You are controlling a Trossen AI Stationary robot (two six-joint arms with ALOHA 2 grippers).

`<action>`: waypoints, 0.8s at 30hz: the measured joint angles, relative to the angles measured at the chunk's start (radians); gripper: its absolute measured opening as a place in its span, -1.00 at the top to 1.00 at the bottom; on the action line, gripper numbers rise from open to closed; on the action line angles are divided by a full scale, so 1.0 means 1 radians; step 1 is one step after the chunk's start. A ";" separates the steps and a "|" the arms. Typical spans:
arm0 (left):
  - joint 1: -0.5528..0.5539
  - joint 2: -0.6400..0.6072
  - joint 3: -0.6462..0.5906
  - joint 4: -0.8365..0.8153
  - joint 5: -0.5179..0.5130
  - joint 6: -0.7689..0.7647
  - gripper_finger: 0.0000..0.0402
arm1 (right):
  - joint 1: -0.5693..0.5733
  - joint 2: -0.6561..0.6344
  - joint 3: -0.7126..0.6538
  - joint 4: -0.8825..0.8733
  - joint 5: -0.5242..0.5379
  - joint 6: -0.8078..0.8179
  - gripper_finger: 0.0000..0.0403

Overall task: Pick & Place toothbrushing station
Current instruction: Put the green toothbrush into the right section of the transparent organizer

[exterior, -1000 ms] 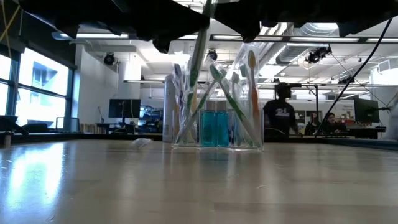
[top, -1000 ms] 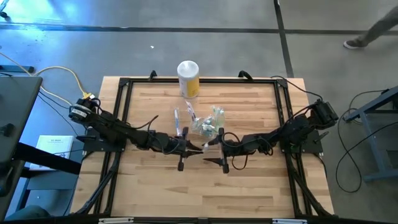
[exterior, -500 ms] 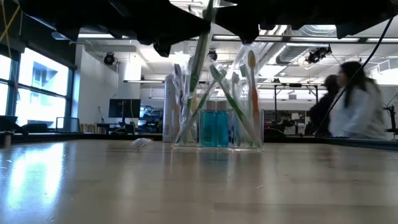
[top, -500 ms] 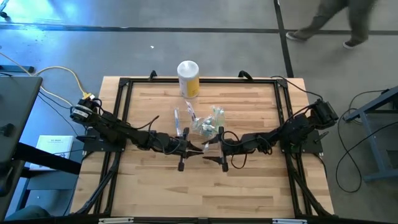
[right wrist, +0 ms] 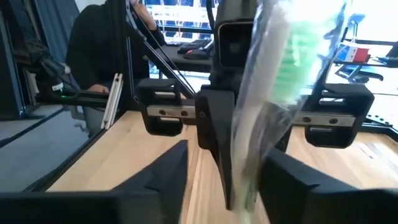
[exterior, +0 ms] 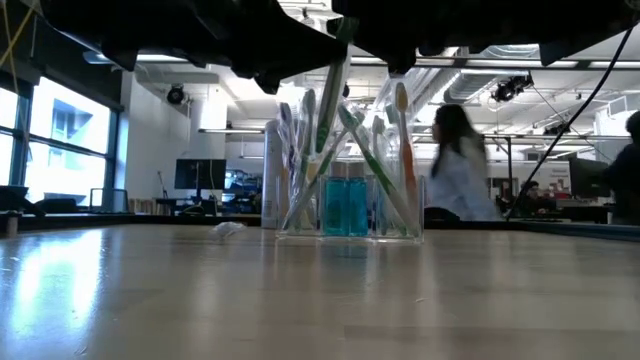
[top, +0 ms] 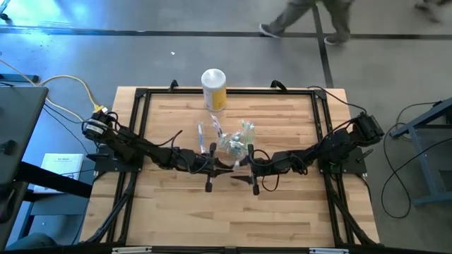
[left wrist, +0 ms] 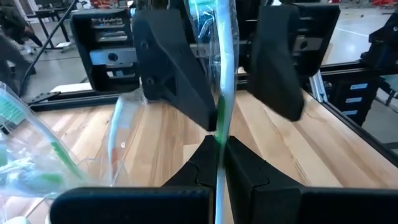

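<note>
A: Layout, big to small?
B: Table point(top: 282, 212) bare wood inside a black frame. Yellow canister point(top: 214, 88) parked at the back edge, well apart from the work, likely to stay out of reach. Clear holder point(exterior: 350, 215) near the middle, upright, several brushes point(exterior: 378, 165) leaning in it, blue bottles at the bottom.

A: Arms?
B: Both reaching in to the table centre, nose to nose, just in front of the holder. Left claw point(left wrist: 219, 140) clenched on a green wrapped toothbrush point(left wrist: 222, 74), gripped around mid-handle, head end up, roughly upright and tilted a little. Clear of the table.

A: Right side?
B: Right claw point(right wrist: 230, 180) straddling that same toothbrush, jaws apart on either side, no contact visible.

A: Why held like that?
B: Looks like a handover or regrip. Upright pose suits dropping it handle-first into the holder; second claw probably there to steady or take it.

A: Risk?
B: Slick wrapper, thin handle. Could twist or slip if left lets go before right bites.
</note>
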 joint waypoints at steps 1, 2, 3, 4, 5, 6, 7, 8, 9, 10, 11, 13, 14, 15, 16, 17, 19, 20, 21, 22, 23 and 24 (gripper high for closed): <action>0.000 0.000 0.000 0.000 0.000 0.000 0.98 | 0.000 0.000 0.000 -0.001 0.000 0.000 0.22; 0.000 0.000 0.000 -0.001 0.000 0.000 0.98 | 0.000 0.000 0.000 -0.003 0.000 -0.001 0.29; 0.000 0.000 0.000 -0.001 0.000 0.000 0.98 | 0.000 0.000 0.000 -0.006 0.000 -0.001 0.37; 0.000 0.000 0.000 -0.001 0.000 0.000 0.98 | 0.000 0.000 0.000 -0.010 0.000 -0.002 0.45; -0.001 0.000 0.000 -0.001 0.000 0.000 0.98 | -0.001 0.000 0.000 -0.012 0.000 -0.002 0.53; -0.001 0.000 0.000 -0.001 0.000 0.000 0.98 | -0.001 0.000 0.000 -0.012 0.001 -0.002 0.62; -0.001 0.000 0.000 0.000 0.001 0.000 0.98 | -0.001 0.000 0.000 -0.012 0.002 -0.005 0.71; -0.001 0.000 0.000 -0.001 0.002 -0.001 0.97 | -0.001 0.000 0.000 -0.013 0.003 -0.009 0.80; -0.001 0.000 0.000 -0.002 0.002 -0.005 0.97 | -0.001 0.000 0.000 -0.013 0.005 -0.016 0.88; -0.001 0.000 0.000 -0.003 0.002 -0.006 0.96 | -0.001 0.000 0.000 -0.013 0.008 -0.022 0.91; -0.001 0.000 0.000 -0.005 0.001 -0.005 0.95 | -0.001 0.000 0.000 -0.013 0.012 -0.025 0.91; -0.001 0.000 0.000 -0.005 0.000 0.001 0.92 | -0.001 0.000 0.000 -0.015 0.019 -0.029 0.89; -0.001 0.000 0.000 -0.003 -0.001 0.003 0.89 | -0.001 0.000 0.000 -0.015 0.020 -0.029 0.89; -0.001 0.000 0.000 0.002 -0.003 0.006 0.86 | -0.001 0.000 0.000 -0.014 0.025 -0.029 0.89; -0.001 0.000 0.000 0.006 -0.005 0.005 0.83 | -0.001 0.000 0.000 -0.014 0.031 -0.029 0.89; -0.001 0.000 0.000 0.007 -0.006 0.002 0.80 | -0.001 0.000 0.000 -0.016 0.033 -0.029 0.90; -0.001 0.000 0.000 -0.002 0.001 0.002 0.73 | 0.000 0.000 0.000 -0.022 0.032 -0.028 0.92; -0.002 0.000 0.000 -0.009 0.022 0.002 0.69 | 0.000 0.000 0.000 -0.025 0.032 -0.029 0.92; -0.005 0.000 -0.001 -0.013 0.050 0.003 0.64 | 0.000 0.000 0.000 -0.029 0.028 -0.029 0.92; -0.008 0.000 -0.001 -0.014 0.067 0.002 0.60 | 0.000 0.000 0.000 -0.032 0.028 -0.029 0.92; -0.009 0.000 -0.001 -0.010 0.074 0.002 0.54 | 0.000 0.000 0.000 -0.035 0.025 -0.029 0.92; -0.009 0.000 -0.001 -0.009 0.076 0.002 0.49 | 0.001 0.000 0.000 -0.042 0.026 -0.030 0.92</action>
